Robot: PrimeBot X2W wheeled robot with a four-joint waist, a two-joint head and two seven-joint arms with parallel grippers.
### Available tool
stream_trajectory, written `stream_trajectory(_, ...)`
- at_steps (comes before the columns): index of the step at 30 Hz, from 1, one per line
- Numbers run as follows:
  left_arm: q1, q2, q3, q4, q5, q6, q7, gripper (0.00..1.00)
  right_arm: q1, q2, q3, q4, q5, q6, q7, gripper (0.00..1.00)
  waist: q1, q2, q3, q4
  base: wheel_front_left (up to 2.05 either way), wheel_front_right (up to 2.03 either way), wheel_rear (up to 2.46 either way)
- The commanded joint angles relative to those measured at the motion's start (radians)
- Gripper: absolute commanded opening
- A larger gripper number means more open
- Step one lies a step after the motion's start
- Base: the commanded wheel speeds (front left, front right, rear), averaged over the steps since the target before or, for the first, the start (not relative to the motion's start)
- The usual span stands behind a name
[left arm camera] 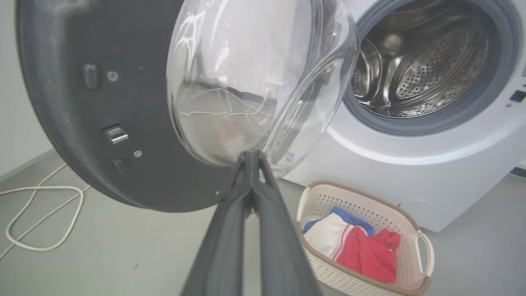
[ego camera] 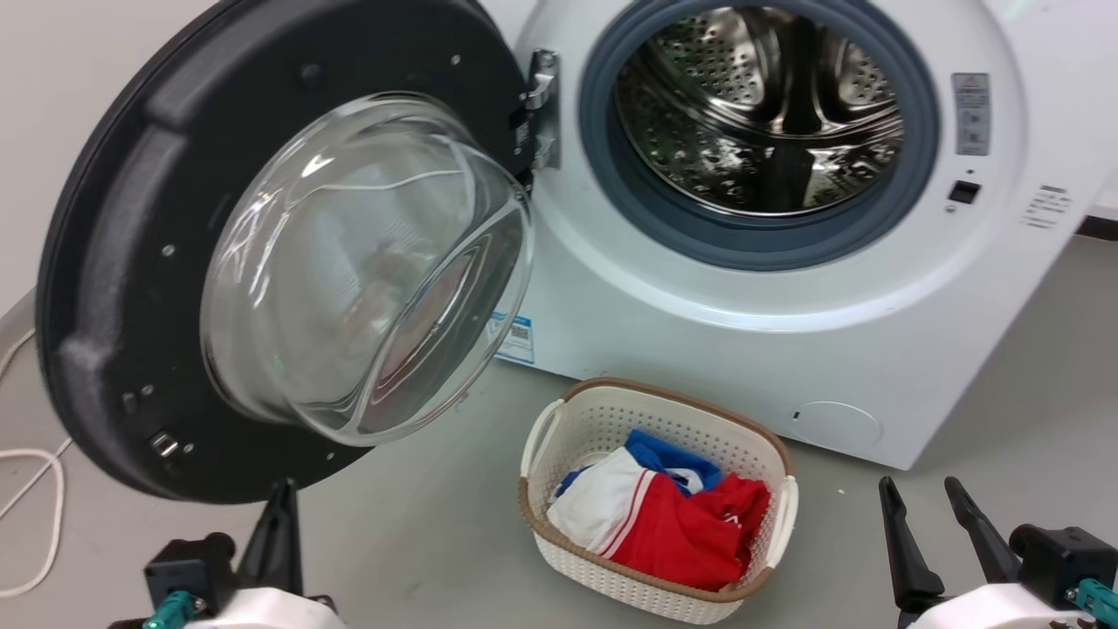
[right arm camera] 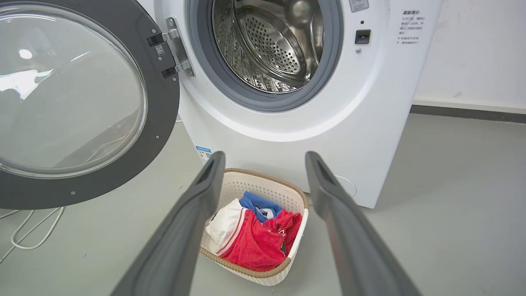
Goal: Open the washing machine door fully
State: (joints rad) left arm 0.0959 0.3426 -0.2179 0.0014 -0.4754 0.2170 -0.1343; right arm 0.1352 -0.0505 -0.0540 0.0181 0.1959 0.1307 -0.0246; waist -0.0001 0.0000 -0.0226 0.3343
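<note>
At the far left a white cable [ego camera: 42, 515] lay looped on the floor. The left gripper [left arm camera: 249, 160] had its fingers pressed together, holding nothing, tips just below the washing machine door [ego camera: 113, 262]; contact could not be told. The door stood wide out to the left of the washing machine [ego camera: 699, 332] on its metal hinge [ego camera: 541, 105], glass bowl window [ego camera: 367, 271] facing outward and the steel drum [ego camera: 769, 114] exposed, so the job looked largely done, with perhaps a last push left. The laundry basket [ego camera: 664, 594] sat on the floor in front, and the right gripper [ego camera: 919, 485] hung spread and empty
</note>
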Motion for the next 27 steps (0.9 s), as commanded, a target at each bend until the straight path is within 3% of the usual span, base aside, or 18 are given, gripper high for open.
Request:
stream_trajectory(1, 0.008, -0.01, -0.013, -0.017, 0.004, 0.001, 0.005, 0.0, 0.003, 0.0, 0.001, -0.004, -0.003, 0.0, -0.002, 1.0, 0.0001, 0.0, -0.012, -0.03, 0.0, 0.0, 0.0)
stream_trajectory(2, 0.01, -0.016, -0.023, -0.021, 0.002, 0.001, 0.012, 0.0, 0.001, 0.0, 0.001, -0.006, -0.005, 0.0, -0.002, 1.0, 0.0001, 0.0, -0.015, -0.041, 0.0, 0.0, 0.0)
stream_trajectory(3, 0.007, -0.018, -0.029, -0.024, 0.002, -0.002, 0.015, 0.25, -0.001, 0.001, 0.001, -0.007, -0.008, 0.0, 0.0, 1.0, 0.0001, 0.0, -0.018, -0.053, 0.0, 0.0, 0.0)
stream_trajectory(4, 0.007, -0.018, -0.029, -0.024, 0.002, -0.002, 0.015, 0.25, -0.001, 0.001, 0.001, -0.007, -0.008, 0.0, 0.0, 1.0, 0.0001, 0.0, -0.018, -0.053, 0.0, 0.0, 0.0)
stream_trajectory(5, 0.0, -0.021, -0.034, -0.028, 0.003, -0.004, 0.015, 0.48, -0.002, 0.0, 0.003, -0.01, -0.012, 0.0, 0.001, 1.0, 0.0001, 0.0, -0.02, -0.065, 0.0, 0.0, 0.0)
stream_trajectory(6, -0.006, -0.022, -0.042, -0.028, 0.008, -0.005, 0.015, 0.93, -0.004, 0.001, 0.004, -0.013, -0.013, 0.0, 0.002, 1.0, 0.0001, 0.0, -0.022, -0.076, 0.0, 0.0, 0.0)
stream_trajectory(7, -0.013, -0.024, -0.048, -0.027, 0.012, -0.007, 0.014, 1.0, -0.006, 0.0, 0.003, -0.015, -0.015, 0.0, 0.003, 1.0, 0.0001, 0.0, -0.023, -0.088, 0.0, 0.0, 0.0)
stream_trajectory(27, -0.075, -0.03, -0.084, 0.07, 0.059, -0.002, -0.044, 1.0, -0.007, 0.001, 0.01, -0.065, -0.046, 0.0, 0.04, 1.0, 0.0001, 0.0, -0.031, -0.297, 0.0, 0.0, 0.0)
